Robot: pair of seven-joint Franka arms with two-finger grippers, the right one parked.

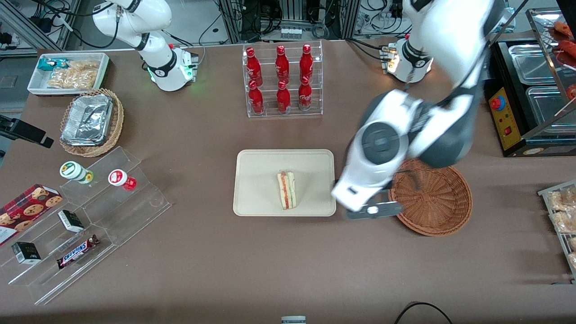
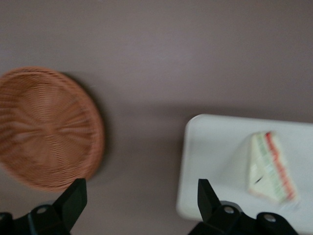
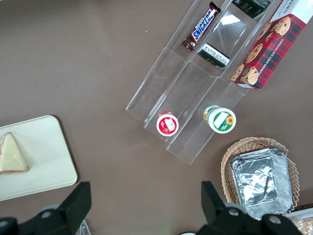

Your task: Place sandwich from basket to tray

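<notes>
The sandwich [image 1: 287, 189] lies on the cream tray [image 1: 256, 184] in the middle of the table; it also shows on the tray in the left wrist view [image 2: 270, 166] and in the right wrist view [image 3: 11, 154]. The reddish-brown wicker basket [image 1: 434, 202] is empty and stands beside the tray toward the working arm's end. My gripper [image 2: 142, 196] is open and empty, held above the bare table between the tray [image 2: 210, 161] and the basket [image 2: 46, 127]. In the front view the arm's wrist [image 1: 373, 171] hides the fingers.
A clear rack of red bottles [image 1: 282, 81] stands farther from the front camera than the tray. A clear stepped shelf with snacks [image 1: 90, 216], a tan basket of foil containers [image 1: 90, 121] and a white snack bin [image 1: 67, 72] lie toward the parked arm's end. A black food warmer [image 1: 531, 90] stands at the working arm's end.
</notes>
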